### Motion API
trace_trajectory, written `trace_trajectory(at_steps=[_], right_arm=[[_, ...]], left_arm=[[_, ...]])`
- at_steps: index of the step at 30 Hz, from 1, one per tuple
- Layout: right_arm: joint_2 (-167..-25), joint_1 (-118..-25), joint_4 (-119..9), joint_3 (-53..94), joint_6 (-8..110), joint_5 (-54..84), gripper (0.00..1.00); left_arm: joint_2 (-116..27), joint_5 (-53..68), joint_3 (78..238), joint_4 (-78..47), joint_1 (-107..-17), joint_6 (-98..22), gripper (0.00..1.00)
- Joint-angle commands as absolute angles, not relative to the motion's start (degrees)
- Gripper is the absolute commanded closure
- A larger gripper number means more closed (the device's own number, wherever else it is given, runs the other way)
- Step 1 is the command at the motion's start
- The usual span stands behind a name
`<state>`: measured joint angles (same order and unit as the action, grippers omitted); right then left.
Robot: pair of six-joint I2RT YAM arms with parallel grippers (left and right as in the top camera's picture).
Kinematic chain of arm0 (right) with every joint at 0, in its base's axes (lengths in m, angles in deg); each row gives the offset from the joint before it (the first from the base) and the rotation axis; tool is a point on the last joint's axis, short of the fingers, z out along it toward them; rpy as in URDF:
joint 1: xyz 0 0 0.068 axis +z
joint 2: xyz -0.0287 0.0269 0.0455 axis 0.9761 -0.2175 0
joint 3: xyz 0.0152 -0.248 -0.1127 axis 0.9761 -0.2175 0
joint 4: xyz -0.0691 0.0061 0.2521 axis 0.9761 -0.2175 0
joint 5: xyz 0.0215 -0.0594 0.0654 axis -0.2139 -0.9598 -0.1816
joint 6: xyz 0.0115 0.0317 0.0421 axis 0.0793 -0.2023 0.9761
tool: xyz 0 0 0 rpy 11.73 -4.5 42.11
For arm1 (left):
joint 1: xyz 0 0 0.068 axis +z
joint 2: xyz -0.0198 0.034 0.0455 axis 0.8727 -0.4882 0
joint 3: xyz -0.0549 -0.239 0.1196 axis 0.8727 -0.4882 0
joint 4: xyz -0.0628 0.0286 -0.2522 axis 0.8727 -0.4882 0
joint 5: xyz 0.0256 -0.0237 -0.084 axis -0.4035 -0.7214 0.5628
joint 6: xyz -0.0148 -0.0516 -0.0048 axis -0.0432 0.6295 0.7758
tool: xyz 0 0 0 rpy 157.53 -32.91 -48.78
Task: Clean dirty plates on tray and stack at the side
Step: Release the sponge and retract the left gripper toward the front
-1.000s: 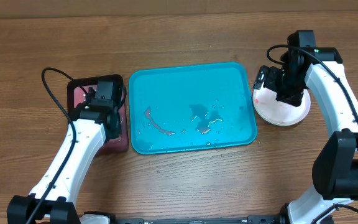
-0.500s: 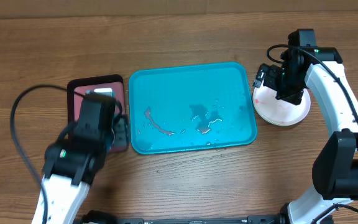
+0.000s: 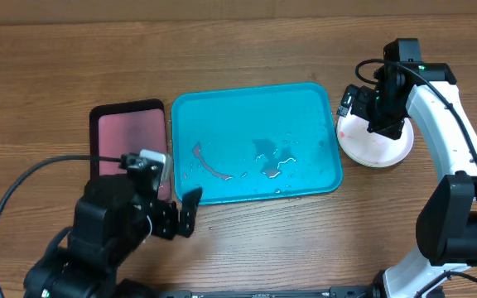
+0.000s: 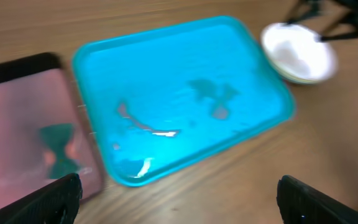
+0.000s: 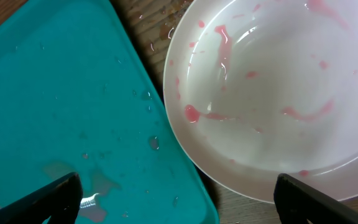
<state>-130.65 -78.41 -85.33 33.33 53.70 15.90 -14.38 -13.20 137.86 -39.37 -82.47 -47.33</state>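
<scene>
The white plate (image 3: 379,147) is set on the table (image 3: 247,50) just beside the right short side of the turquoise tray (image 3: 255,124), touching its rim, and is marked with pink smears and droplets. In the left wrist view a pale yellowish edge is seen under it; how many plates lie beneath cannot be told, so only one is counted with certainty. Part of the plate is hidden from overhead by the right gripper (image 3: 381,124), which is held directly above it with its fingers spread wide and nothing between them.

The one tray is laid with its long axis left to right, slightly skewed, and is wet, with a curved reddish smear (image 3: 209,165) near its left end. Just beside its left short side one black-rimmed pink tray (image 3: 127,136) is placed, long axis front to back; a blurred green shape (image 4: 58,149) is seen on it. Its near corner is covered by the left arm. The left gripper (image 3: 180,215) is held above the table at the turquoise tray's near left corner, fingers wide, nothing held.
</scene>
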Motion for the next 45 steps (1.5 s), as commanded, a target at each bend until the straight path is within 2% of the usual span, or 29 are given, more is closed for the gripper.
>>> trace_trajectory(at_steps=[1, 6, 13, 19, 22, 27, 31, 38, 45], right_arm=[[-129.14, -78.15, -85.24, 34.73, 53.07, 15.86, 0.00], [-129.14, -78.15, -85.24, 34.73, 53.05, 15.86, 0.00], [-129.14, -78.15, -85.24, 34.73, 53.05, 15.86, 0.00], [-129.14, -78.15, -85.24, 34.73, 53.05, 15.86, 0.00], [-129.14, -78.15, -85.22, 34.73, 53.07, 15.86, 0.00], [-129.14, -78.15, -85.24, 34.73, 53.07, 15.86, 0.00], [-129.14, -78.15, -85.24, 34.73, 53.07, 15.86, 0.00], [-129.14, -78.15, -85.22, 34.73, 53.07, 15.86, 0.00], [-129.14, -78.15, -85.22, 34.73, 53.07, 15.86, 0.00]], left_arm=[[-14.38, -6.19, 138.97, -39.39, -82.71, -49.30, 0.00], [-14.60, -5.95, 138.97, -42.30, -82.71, -49.35, 0.00], [-15.54, -14.71, 137.62, -39.35, -82.84, -51.88, 0.00], [-7.99, -12.70, 123.15, -18.58, -79.87, -64.30, 0.00], [1.29, -8.50, 109.97, -1.86, -74.95, -66.37, 0.00], [13.82, -5.25, 94.84, 10.79, -69.38, -66.46, 0.00], [21.12, -5.33, 87.91, 12.04, -67.59, -68.60, 0.00], [26.82, -5.40, 81.36, 15.03, -66.71, -82.74, 0.00], [26.80, -6.73, 78.36, 16.00, -64.15, -83.73, 0.00]])
